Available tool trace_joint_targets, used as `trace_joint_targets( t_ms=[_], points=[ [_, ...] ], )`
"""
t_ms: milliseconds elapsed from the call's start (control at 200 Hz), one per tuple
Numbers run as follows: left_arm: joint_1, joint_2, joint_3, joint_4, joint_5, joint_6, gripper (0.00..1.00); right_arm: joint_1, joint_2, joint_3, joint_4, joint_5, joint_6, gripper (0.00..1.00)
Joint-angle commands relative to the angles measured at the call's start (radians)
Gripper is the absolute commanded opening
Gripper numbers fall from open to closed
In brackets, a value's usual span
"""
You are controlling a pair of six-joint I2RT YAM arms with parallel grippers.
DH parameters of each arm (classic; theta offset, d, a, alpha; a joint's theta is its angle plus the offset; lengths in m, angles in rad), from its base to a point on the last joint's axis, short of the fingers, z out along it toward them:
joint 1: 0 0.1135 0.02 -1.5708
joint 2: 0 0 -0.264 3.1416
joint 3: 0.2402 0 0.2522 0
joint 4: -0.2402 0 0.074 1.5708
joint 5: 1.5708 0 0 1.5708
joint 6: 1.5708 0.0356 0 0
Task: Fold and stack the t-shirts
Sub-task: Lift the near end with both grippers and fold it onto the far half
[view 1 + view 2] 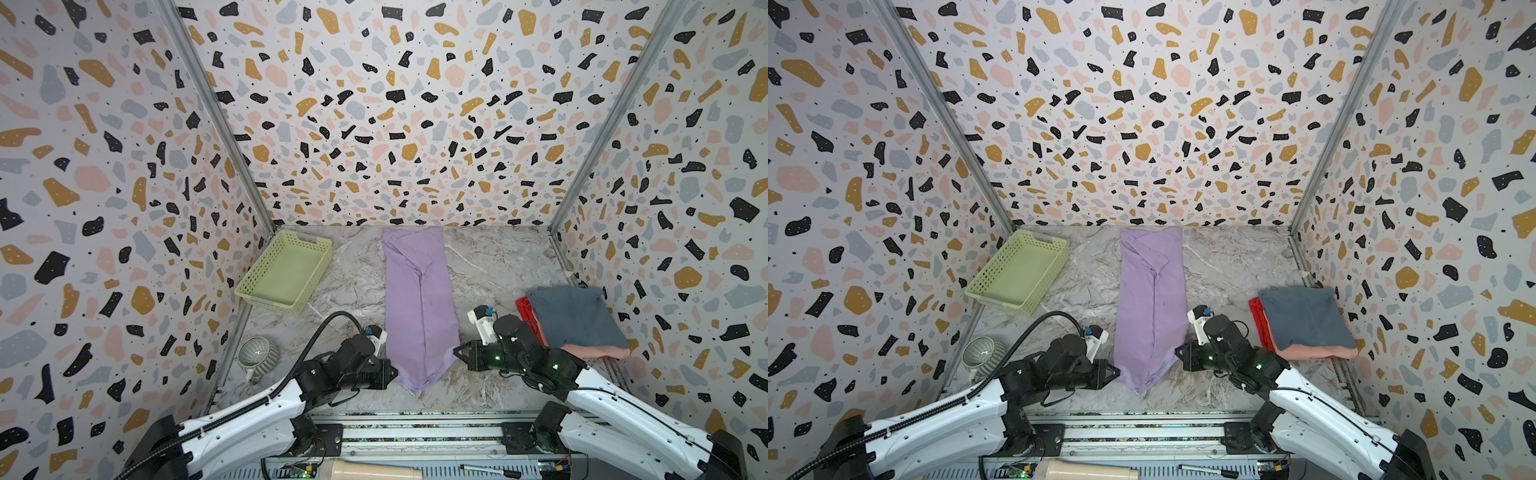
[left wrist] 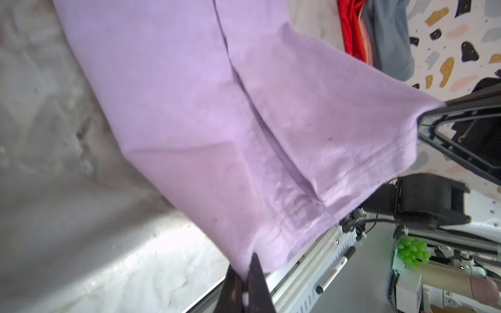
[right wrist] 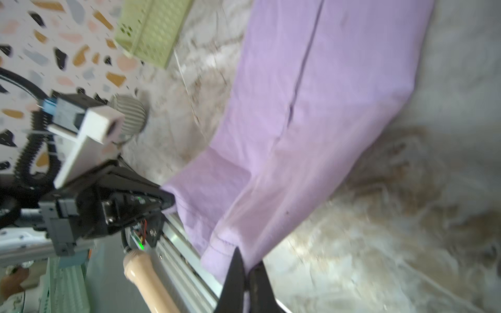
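A lavender t-shirt [image 1: 417,299] [image 1: 1152,299] lies folded into a long strip down the middle of the marble table, collar end at the back wall. My left gripper [image 1: 395,371] [image 2: 245,273] is shut on the near left corner of its hem. My right gripper [image 1: 456,351] [image 3: 248,267] is shut on the near right corner, and the hem [image 2: 339,184] sags between the two, lifted off the table. At the right, a slate-blue folded t-shirt [image 1: 575,318] tops a stack over a salmon pink t-shirt [image 1: 598,352] and a red t-shirt [image 1: 524,309].
A pale green lattice basket [image 1: 286,270] stands empty at the back left. A ribbed grey mug [image 1: 257,355] sits by the left wall. The metal rail [image 1: 415,432] runs along the table's front edge, with a beige cylinder [image 1: 374,471] and a marker pen [image 1: 490,471] beyond it.
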Motion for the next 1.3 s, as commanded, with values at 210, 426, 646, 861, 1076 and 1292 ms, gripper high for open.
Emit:
trace_joint_targets(
  t_ms=[210, 426, 646, 861, 1076, 1292],
  points=[
    [0.333, 0.380, 0.267, 0.160, 0.156, 0.295, 0.00, -0.211, 0.432, 0.180, 0.361, -0.022, -0.199, 0.00],
    [0.465, 0.693, 0.514, 0.125, 0.237, 0.423, 0.00, -0.341, 0.744, 0.363, 0.477, -0.123, -0.215, 0.00],
    [0.532, 0.897, 0.635, 0.205, 0.284, 0.382, 0.00, -0.402, 0.995, 0.542, 0.478, -0.192, -0.199, 0.00],
    [0.556, 1.027, 0.753, 0.194, 0.303, 0.381, 0.00, -0.437, 1.100, 0.616, 0.501, -0.234, -0.181, 0.00],
    [0.616, 1.090, 0.876, 0.195, 0.287, 0.350, 0.50, -0.496, 1.145, 0.664, 0.578, -0.316, -0.138, 0.20],
    [0.659, 1.029, 0.870, 0.214, 0.245, 0.334, 0.59, -0.548, 1.044, 0.596, 0.551, -0.254, -0.122, 0.47]
  ],
)
